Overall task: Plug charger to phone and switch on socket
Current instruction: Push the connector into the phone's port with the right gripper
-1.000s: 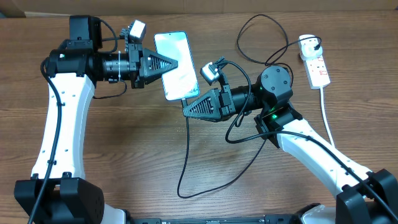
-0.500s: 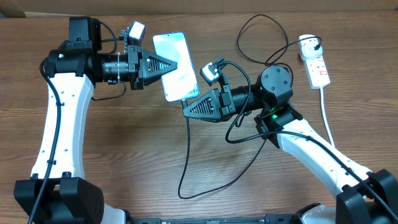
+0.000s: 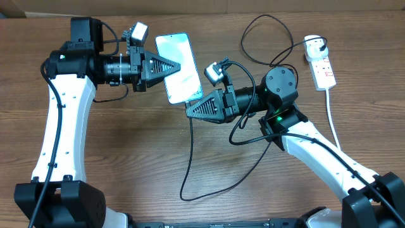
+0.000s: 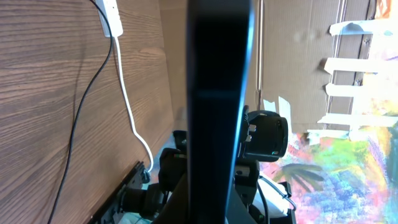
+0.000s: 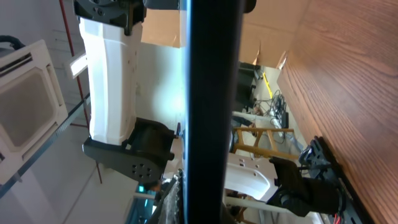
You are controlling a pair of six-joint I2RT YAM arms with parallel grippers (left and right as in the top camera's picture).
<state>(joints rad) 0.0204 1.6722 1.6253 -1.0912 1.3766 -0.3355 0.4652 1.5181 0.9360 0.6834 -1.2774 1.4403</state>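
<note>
Left gripper (image 3: 179, 64) is pinching the slim, glossy phone (image 3: 171, 45) at far centre. Right gripper (image 3: 188, 109) is meeting its near edge, and I cannot tell its grip. The thin black charger (image 3: 190, 158) is trailing near across the woodgrain table (image 3: 126, 152). The white socket (image 3: 323, 66) is lying far right.

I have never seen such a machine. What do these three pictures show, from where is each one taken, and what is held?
These are two robot arms at a wooden table. One picture looks down from above. The other two come from small cameras on each wrist, so they look sideways and very near. The left tool grips the phone, which fills the middle of the left wrist picture edge-on. The right tool sits at the phone's lower end, where the black charger cable begins; whether it grips is unclear. The white socket lies beyond the right arm.
</note>
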